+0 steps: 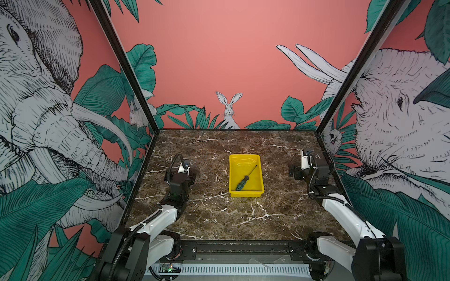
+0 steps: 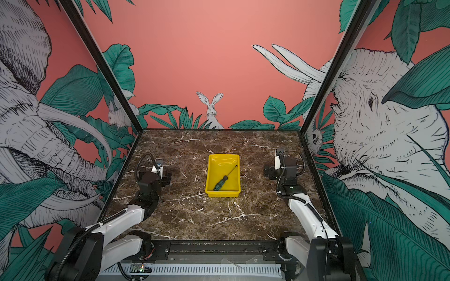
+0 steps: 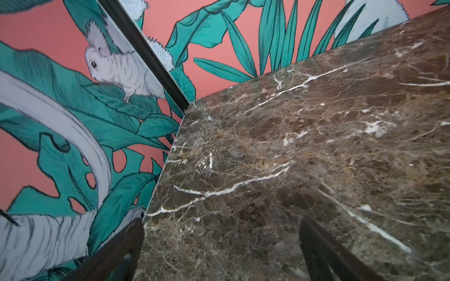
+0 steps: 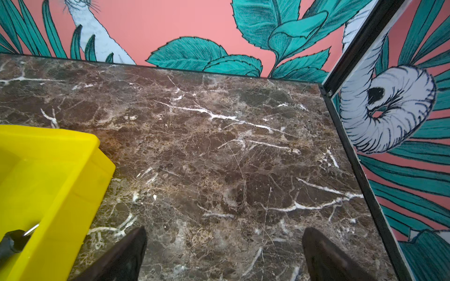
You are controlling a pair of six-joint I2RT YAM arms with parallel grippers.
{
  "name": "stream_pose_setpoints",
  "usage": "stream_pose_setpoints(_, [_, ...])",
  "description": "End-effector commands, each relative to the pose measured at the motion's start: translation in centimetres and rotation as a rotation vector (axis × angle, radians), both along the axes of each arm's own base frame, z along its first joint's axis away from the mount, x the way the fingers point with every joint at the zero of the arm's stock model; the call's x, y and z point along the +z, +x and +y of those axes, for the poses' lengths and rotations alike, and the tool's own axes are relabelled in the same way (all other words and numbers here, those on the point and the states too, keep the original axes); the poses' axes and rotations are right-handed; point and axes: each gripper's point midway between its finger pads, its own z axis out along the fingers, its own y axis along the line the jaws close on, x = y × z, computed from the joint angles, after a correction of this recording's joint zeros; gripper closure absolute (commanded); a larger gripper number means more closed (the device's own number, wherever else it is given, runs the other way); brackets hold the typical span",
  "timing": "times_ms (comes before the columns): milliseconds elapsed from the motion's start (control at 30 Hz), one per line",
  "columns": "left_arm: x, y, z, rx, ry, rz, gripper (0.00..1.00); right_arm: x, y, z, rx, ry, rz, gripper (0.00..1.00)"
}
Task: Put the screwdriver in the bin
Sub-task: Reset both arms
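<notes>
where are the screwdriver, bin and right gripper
screwdriver (image 1: 246, 179): in a top view, on its black collar
bin (image 1: 246, 194): in a top view, on its near wall
right gripper (image 4: 224, 228): right wrist view, midway between its open fingertips

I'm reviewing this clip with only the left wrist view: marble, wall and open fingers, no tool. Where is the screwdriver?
Observer: The screwdriver lies inside the bin, with nothing holding it.
Operator: How does it lie?
Observer: It lies diagonally on the bin's floor, with the handle at the near end and the tip toward the far right corner.
Operator: And the other arm?
Observer: The right gripper is open and empty, off to the bin's right and not touching it.
</notes>
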Motion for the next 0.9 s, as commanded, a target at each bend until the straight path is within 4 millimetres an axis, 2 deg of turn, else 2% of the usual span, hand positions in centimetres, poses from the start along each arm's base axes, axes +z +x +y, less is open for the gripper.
stream_pose_setpoints(0, [0.3, 1.0, -0.5, -0.046, -0.091, -0.068, 0.0, 1.1, 1.2, -1.0, -0.047, -0.042, -0.12, 0.01])
stream_pose_setpoints(67, [-0.6, 1.5, -0.2, -0.037, -0.079, -0.053, 0.0, 0.6, 1.4, -1.4, -0.062, -0.051, -0.136, 0.01])
stream_pose_setpoints(333, [-1.8, 4.2, -2.0, -0.128, -0.109, -0.026, 0.0, -1.6, 2.1, -2.0, -0.09, -0.09, -0.138, 0.01])
stream_pose_setpoints(400, [-2.7, 4.7, -2.2, -0.137, -0.111, -0.011, 0.0, -2.2, 2.5, -2.3, -0.101, -0.109, -0.159, 0.01])
stream_pose_setpoints(467, [-2.9, 5.1, -2.1, -0.144, -0.122, -0.022, 0.0, -3.2, 3.0, -2.5, -0.124, -0.094, -0.173, 0.01])
stream_pose_setpoints(567, [-3.5, 5.1, -2.2, -0.201, -0.179, 0.015, 0.0, -5.2, 3.2, -1.8, -0.082, -0.091, -0.175, 0.01])
stream_pose_setpoints(633, [-4.4, 5.3, -2.2, -0.219, -0.196, 0.018, 0.0, -6.5, 3.2, -2.1, -0.099, -0.092, -0.191, 0.01])
stream_pose_setpoints(667, [-4.1, 5.8, -2.2, -0.228, -0.201, -0.02, 0.0, -6.5, 3.3, -2.5, -0.123, -0.099, -0.212, 0.01])
stream_pose_setpoints(767, [-4.7, 5.8, -2.6, -0.269, -0.223, 0.06, 0.0, -6.9, 3.3, -2.5, -0.12, -0.095, -0.167, 0.01])
stream_pose_setpoints(867, [-4.9, 6.2, -1.8, -0.255, -0.275, 0.057, 0.0, -7.1, 4.0, -3.2, -0.132, -0.053, -0.129, 0.01])
